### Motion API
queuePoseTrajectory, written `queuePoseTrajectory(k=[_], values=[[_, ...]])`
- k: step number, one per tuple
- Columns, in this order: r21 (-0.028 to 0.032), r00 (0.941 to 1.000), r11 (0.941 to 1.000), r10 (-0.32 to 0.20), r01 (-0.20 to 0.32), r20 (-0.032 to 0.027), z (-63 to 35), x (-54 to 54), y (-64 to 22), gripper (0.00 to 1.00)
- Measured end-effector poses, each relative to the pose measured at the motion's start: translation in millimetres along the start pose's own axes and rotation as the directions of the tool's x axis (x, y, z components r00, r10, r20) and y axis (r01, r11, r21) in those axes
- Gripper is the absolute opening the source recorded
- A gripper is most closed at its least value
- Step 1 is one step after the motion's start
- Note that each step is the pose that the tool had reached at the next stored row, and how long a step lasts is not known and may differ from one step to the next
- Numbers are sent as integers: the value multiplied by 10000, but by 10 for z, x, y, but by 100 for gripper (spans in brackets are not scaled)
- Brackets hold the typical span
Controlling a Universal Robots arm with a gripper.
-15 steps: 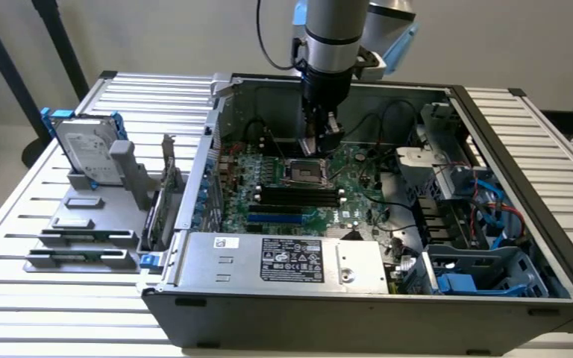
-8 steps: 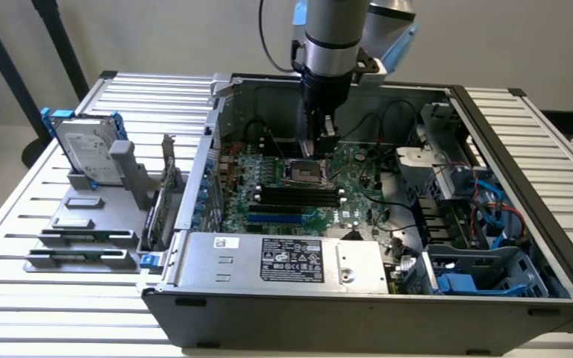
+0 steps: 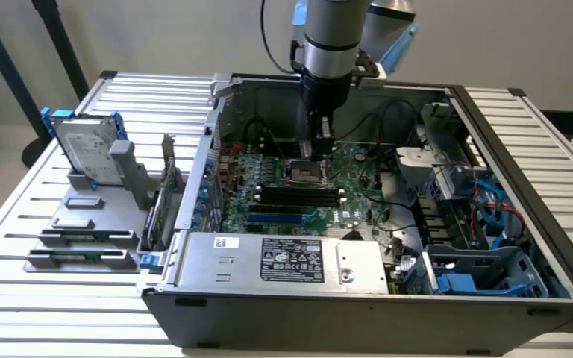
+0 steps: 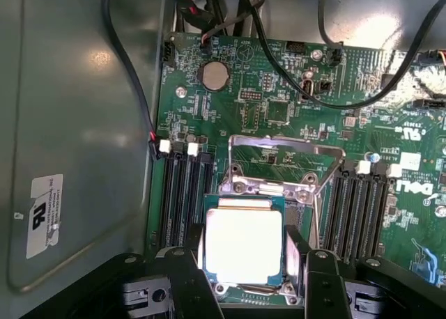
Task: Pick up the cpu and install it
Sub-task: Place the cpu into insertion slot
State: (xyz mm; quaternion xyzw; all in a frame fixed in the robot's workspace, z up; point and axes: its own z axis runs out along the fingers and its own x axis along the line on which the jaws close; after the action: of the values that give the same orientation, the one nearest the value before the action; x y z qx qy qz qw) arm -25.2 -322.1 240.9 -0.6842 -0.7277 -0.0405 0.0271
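CPU (image 4: 242, 244), a flat square chip with a bright silver top, is seen in the wrist view between two black fingers (image 4: 185, 267), one set against each of two opposite edges. The fingers are spread wide, no further than the chip's own width, and the chip is grasped between them. It is held level directly over the processor socket (image 4: 245, 292), whose metal frame shows just past its edge. It is not yet seated. The socket's metal load plate (image 4: 272, 187) is tilted up and open just beyond the chip. Black memory slots (image 4: 185, 200) are ranged on both sides of the socket on the green motherboard (image 4: 279, 89).

In the exterior view, the arm (image 3: 328, 45) is pointed straight down into an open computer case (image 3: 366, 309) laid on a slatted metal worktop (image 3: 57, 298), ending low over the middle of the board. A hard drive (image 3: 86, 149) in a blue frame is stood upright in a grey holder at the exterior view's left, well apart from the socket.
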Motion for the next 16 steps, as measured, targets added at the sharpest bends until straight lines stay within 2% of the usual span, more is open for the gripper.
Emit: queuePoseTrajectory(k=[3, 7, 11, 16], values=[[11, 10000, 10000, 91, -91, 1, 11, -3, -30, 55], [27, 10000, 9999, 98, -98, -2, 26, -18, -130, 55], [66, 9998, 9998, 178, -178, -7, 34, -35, -163, 55], [70, 9998, 9998, 199, -198, -35, 59, -173, -197, 55]])
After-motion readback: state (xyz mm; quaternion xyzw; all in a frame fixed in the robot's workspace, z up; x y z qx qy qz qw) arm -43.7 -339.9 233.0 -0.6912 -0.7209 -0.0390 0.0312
